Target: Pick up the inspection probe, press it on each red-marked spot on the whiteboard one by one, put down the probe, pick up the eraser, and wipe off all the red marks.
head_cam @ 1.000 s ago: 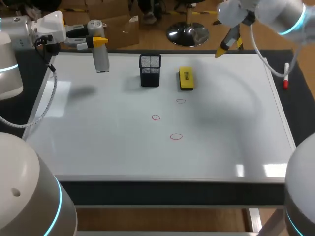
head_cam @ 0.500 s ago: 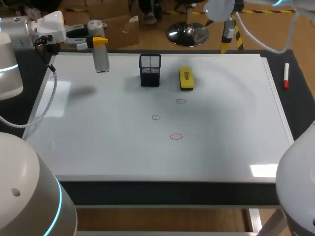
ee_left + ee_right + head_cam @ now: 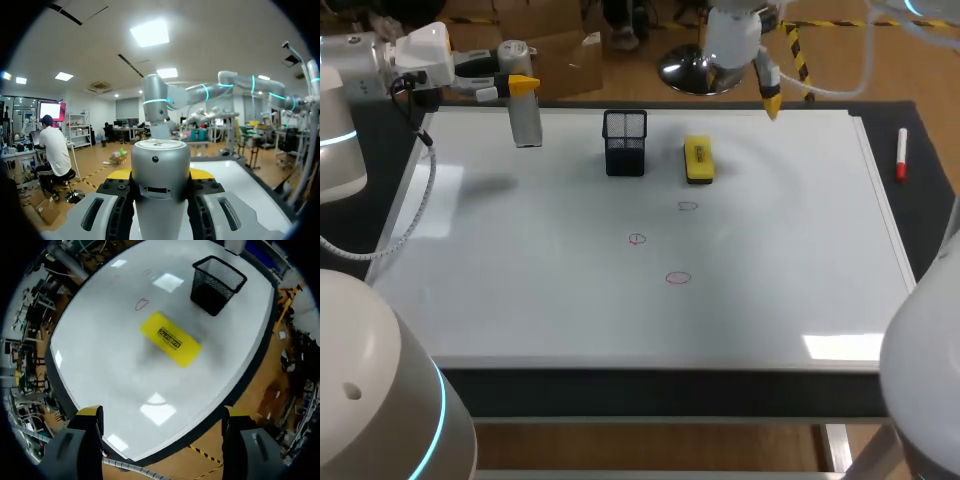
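The left end effector (image 3: 523,90) is holding the inspection probe (image 3: 527,125), a grey metal cylinder, roughly upright over the far left corner of the whiteboard (image 3: 520,290). In the left wrist view the fingers are clamping the probe (image 3: 160,165) from both sides, with the yellow tips of that end effector (image 3: 160,174) peeking out behind it.

The right end effector (image 3: 768,90) is hovering over the far edge of the whiteboard, just beyond the eraser (image 3: 698,160). In the right wrist view its fingers (image 3: 90,412) are standing wide apart and gripping nothing, and the yellow eraser (image 3: 171,339) is lying flat on the board ahead of that end effector (image 3: 164,412).

A black mesh pen holder (image 3: 625,143) is standing upright just beside the eraser, on the side nearer the left arm, and the two are not touching. Three red marks are showing near the middle of the board: one (image 3: 688,207) close to the eraser, a second (image 3: 637,239) and a third (image 3: 678,278) nearer the robot. A red marker (image 3: 901,155) is lying on the dark surface (image 3: 930,230) to the right of the whiteboard
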